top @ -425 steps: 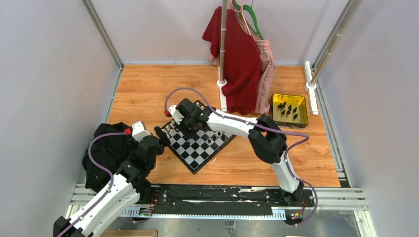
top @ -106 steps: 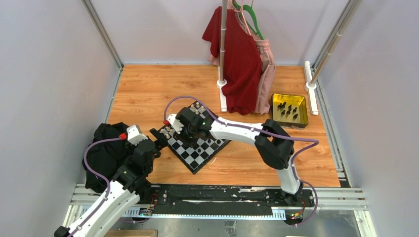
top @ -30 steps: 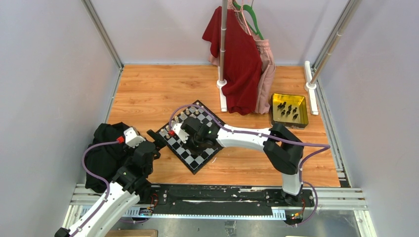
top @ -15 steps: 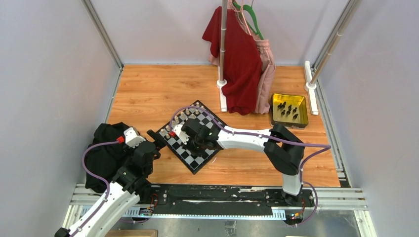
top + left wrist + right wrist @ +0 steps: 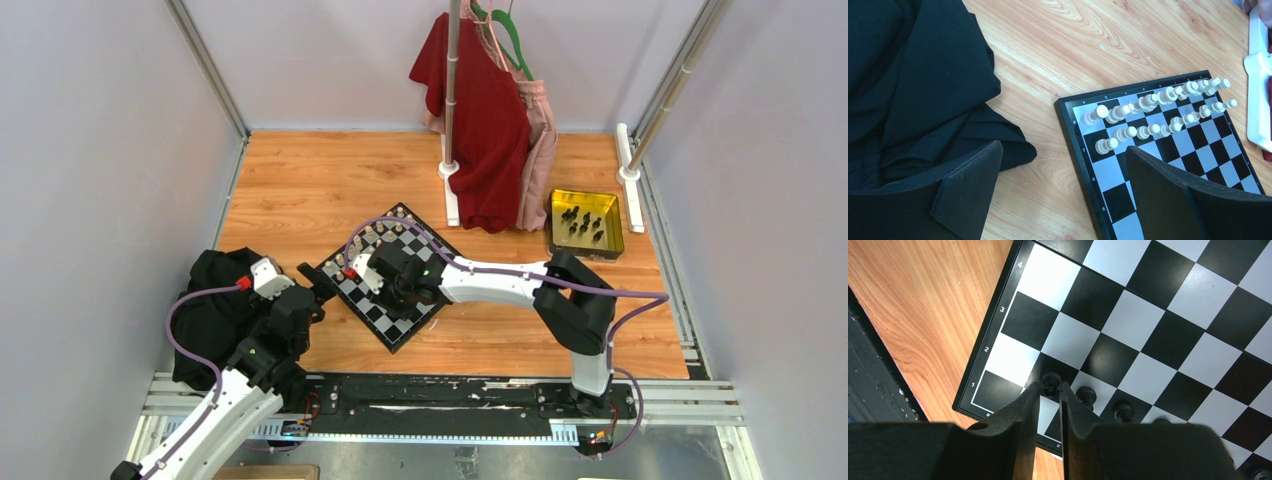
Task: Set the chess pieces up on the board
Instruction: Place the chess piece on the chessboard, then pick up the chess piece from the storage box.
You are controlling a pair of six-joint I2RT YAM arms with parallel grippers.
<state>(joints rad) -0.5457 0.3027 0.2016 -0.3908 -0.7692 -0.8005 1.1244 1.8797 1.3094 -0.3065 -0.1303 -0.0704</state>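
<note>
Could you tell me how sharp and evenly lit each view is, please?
Top external: soft even light, chess pieces too tiny to resolve. Left wrist: cream pieces and board crisp. Right wrist: board sharp; right hand, closed on a black piece, dark and blurred near the lens.

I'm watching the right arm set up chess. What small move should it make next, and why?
Probably open the right gripper and lift away: its fingers pinch a black piece at the board's second row, in line with other black pieces.

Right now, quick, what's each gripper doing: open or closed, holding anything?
Left gripper: open, holding nothing.
Right gripper: closed on a black chess piece standing on the board.
</note>
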